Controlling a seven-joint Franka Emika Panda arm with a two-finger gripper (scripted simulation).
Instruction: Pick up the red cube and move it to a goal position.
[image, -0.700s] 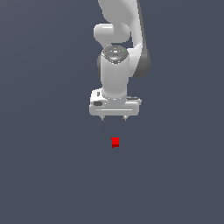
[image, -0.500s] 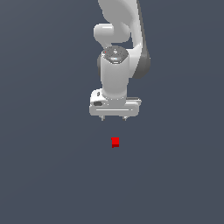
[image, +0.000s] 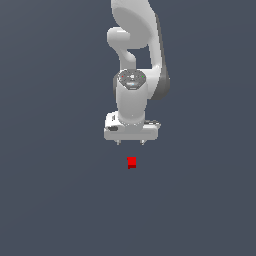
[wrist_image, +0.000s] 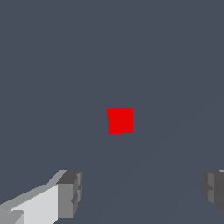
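The red cube (image: 131, 162) is tiny, plain and bright red, and lies alone on the dark grey floor. It also shows in the wrist view (wrist_image: 120, 120), near the picture's middle. My white gripper (image: 130, 143) points downward just behind the cube in the exterior view, apart from it. Its two fingers (wrist_image: 70, 194) stand wide apart with nothing between them. The gripper (wrist_image: 142, 192) is open and empty, and the cube lies beyond the fingertips, not between them.
The white arm (image: 137, 45) rises behind the gripper to the top of the exterior view. A plain dark grey floor (image: 55, 190) surrounds the cube.
The gripper has come a little lower and nearer to the cube. The cube has not moved. The fingers stay open.
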